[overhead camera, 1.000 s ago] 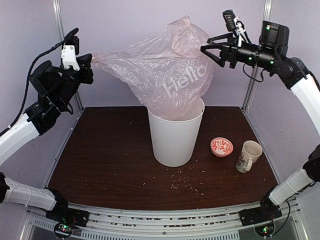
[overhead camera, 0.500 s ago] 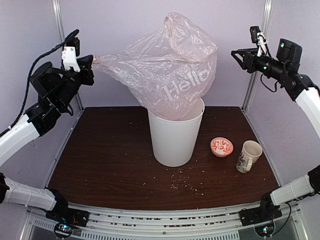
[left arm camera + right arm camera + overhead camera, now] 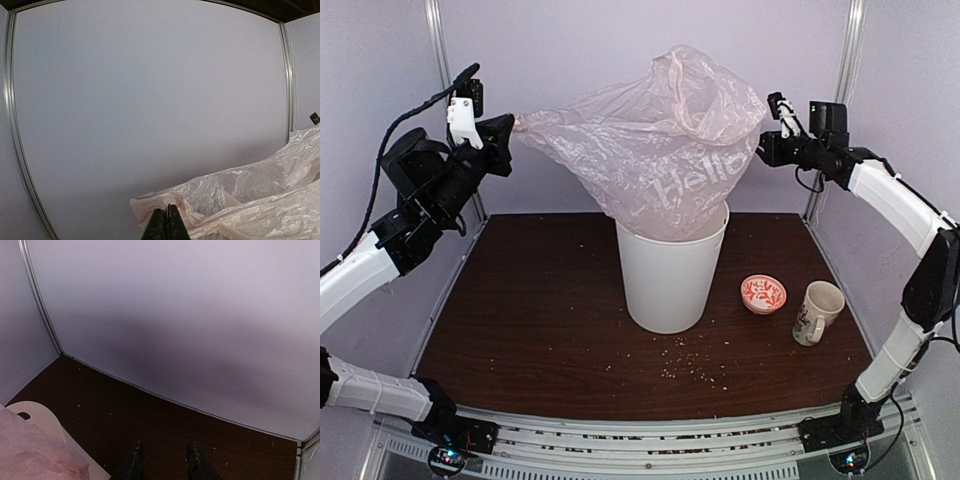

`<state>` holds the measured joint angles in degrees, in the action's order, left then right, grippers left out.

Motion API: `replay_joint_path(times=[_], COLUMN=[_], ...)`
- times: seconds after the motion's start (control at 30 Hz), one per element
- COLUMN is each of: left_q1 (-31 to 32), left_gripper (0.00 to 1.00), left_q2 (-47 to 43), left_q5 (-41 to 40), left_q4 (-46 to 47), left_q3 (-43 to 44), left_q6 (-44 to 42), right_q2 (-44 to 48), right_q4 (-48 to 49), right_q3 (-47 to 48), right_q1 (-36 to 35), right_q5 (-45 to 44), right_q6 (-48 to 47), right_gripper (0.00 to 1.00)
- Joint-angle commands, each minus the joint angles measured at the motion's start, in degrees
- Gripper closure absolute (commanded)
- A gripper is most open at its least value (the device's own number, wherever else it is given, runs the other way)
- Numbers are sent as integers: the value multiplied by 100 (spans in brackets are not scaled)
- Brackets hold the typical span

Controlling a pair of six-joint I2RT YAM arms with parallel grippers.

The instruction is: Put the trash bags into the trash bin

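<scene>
The pale-pink trash bag point(image 3: 660, 160) with white "Hello" lettering billows above the white trash bin point(image 3: 670, 275); its lower part sits inside the bin's mouth. My left gripper point(image 3: 508, 130) is high at the left, shut on a bunched corner of the bag, as the left wrist view shows point(image 3: 167, 222), and the bag point(image 3: 250, 200) stretches from it to the right. My right gripper point(image 3: 763, 150) is high beside the bag's right side. Its fingers are apart and empty in the right wrist view point(image 3: 165, 462). The bin rim point(image 3: 42, 422) and the bag point(image 3: 30, 455) show at that view's lower left.
A small red-patterned bowl point(image 3: 763, 294) and a floral mug point(image 3: 817, 311) stand right of the bin. Crumbs lie on the dark brown table point(image 3: 540, 330) in front of the bin. Metal frame posts point(image 3: 847, 60) and pale walls close in the back and sides.
My right gripper drew back to the right, away from the bag, then came down and left to the bag's right side. My left gripper shifted slightly right, still holding the corner.
</scene>
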<state>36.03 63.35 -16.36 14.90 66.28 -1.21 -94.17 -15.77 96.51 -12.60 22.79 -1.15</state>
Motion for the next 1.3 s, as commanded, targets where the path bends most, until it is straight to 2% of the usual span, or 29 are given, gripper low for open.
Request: replay_joint_path(times=[0.0, 0.2, 0.37, 0.73, 0.93, 1.07, 1.27], left_q1=[-48, -51, -61, -70, -67, -65, -107], left_gripper=[100, 100, 100, 100, 100, 100, 100], left_q2=[-50, -103, -79, 110, 641, 1156, 1972], left_q5=[157, 161, 199, 370, 658, 517, 515], left_q4=[130, 136, 136, 150, -30, -20, -364], left_q3=[-10, -27, -36, 53, 603, 1002, 1952], left_q6=[95, 95, 118, 208, 212, 40, -103], right_q2=[147, 543, 488, -322, 116, 619, 1371], right_q4=[-391, -841, -1103, -1952, -2053, -2164, -1730], right_q3=[230, -201, -226, 293, 71, -115, -634], right_q1=[-605, -1660, -2094, -2111, -2049, -1915, -1152], right_q5=[187, -187, -177, -402, -385, -307, -592], right_q6=[-603, -1268, -1244, -771, -737, -824, -450], right_gripper=[71, 71, 70, 68, 64, 58, 49])
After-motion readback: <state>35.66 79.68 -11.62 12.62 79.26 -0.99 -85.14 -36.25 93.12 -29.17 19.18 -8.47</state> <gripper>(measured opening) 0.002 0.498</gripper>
